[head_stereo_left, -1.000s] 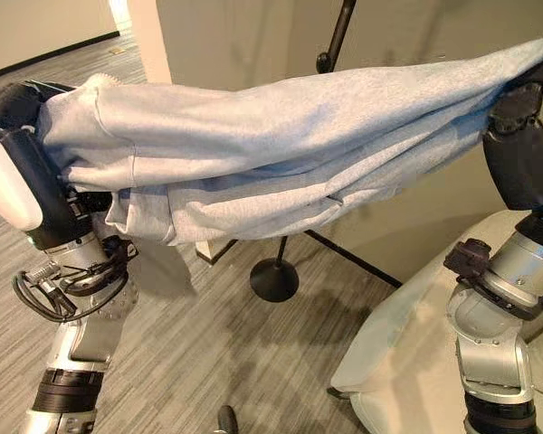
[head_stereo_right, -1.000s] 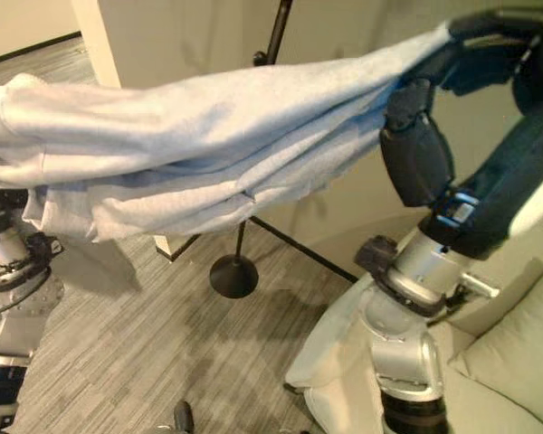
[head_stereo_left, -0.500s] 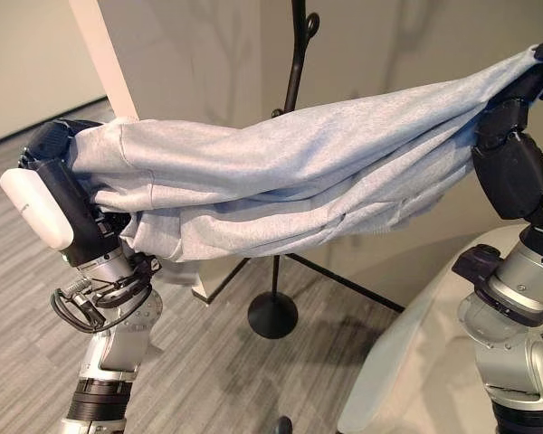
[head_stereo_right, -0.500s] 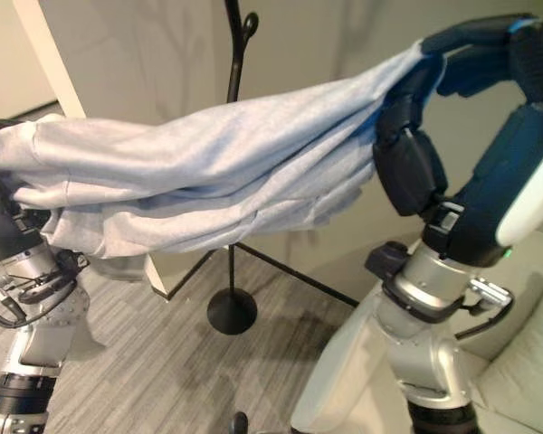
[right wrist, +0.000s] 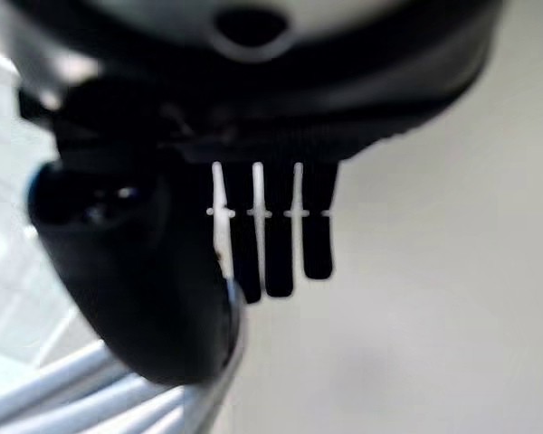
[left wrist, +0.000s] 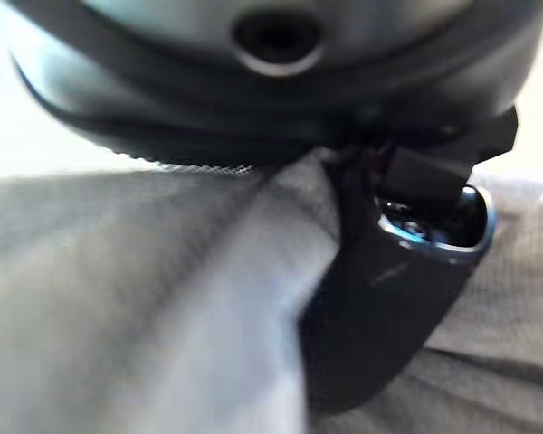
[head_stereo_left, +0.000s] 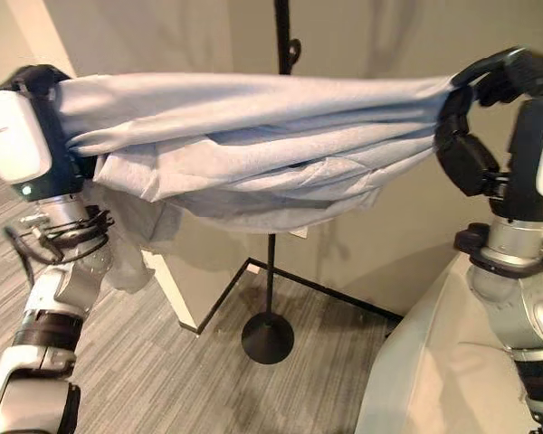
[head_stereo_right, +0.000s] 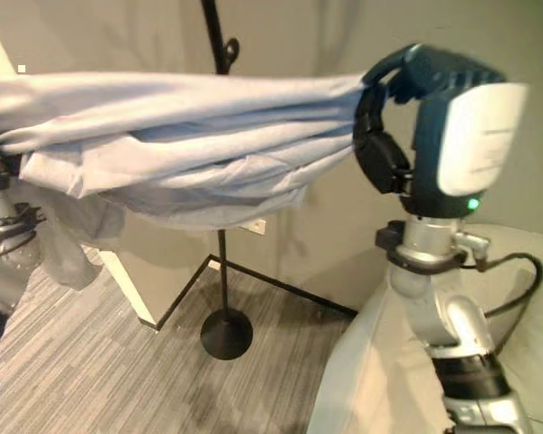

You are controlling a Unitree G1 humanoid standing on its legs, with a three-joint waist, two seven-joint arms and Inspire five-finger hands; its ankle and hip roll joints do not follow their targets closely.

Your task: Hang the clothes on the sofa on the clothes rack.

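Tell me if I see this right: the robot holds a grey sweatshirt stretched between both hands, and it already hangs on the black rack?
Not quite. The grey sweatshirt is stretched between the left hand and right hand, but it is not on the black rack yet; the left eye view shows the pole standing behind it.

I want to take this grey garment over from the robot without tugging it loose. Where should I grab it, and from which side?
Grip the grey garment along its taut upper edge in the open middle span, coming from the near side and from above. The left hand and right hand pinch its two ends, the lower folds sag loosely, and the clothes rack pole stands behind.
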